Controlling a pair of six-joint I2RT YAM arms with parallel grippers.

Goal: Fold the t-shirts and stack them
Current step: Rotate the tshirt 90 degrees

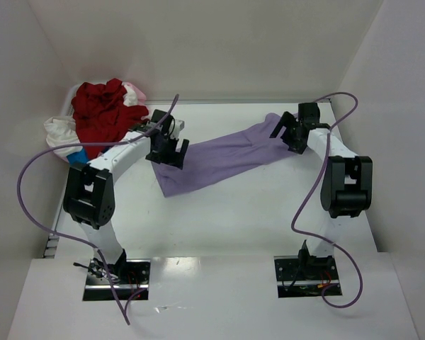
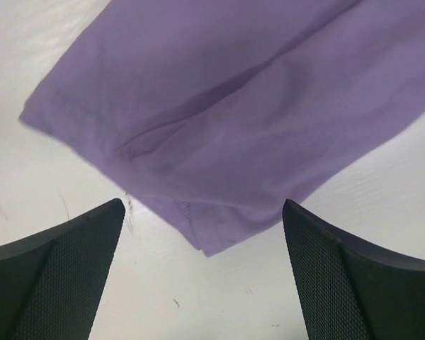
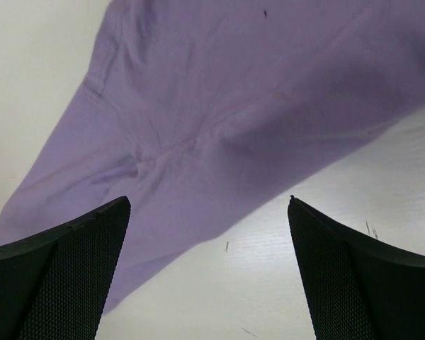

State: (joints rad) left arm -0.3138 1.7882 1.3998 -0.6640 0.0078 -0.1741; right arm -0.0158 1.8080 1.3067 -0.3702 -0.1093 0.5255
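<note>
The lavender-purple t-shirt point(image 1: 219, 157) lies as a long folded band across the middle of the table, slanting from near left to far right. My left gripper point(image 1: 166, 157) is open just above its left end, whose corner shows in the left wrist view point(image 2: 219, 142). My right gripper point(image 1: 287, 138) is open above its right end, which shows in the right wrist view point(image 3: 219, 106). Neither holds cloth. The bright red t-shirt point(image 1: 103, 113), the white one point(image 1: 59, 133) and the pale pink one point(image 1: 134, 92) lie crumpled in a heap at the far left corner.
White walls close in the table at the back and both sides. Purple cables loop from both arms. The arm bases sit at the near edge.
</note>
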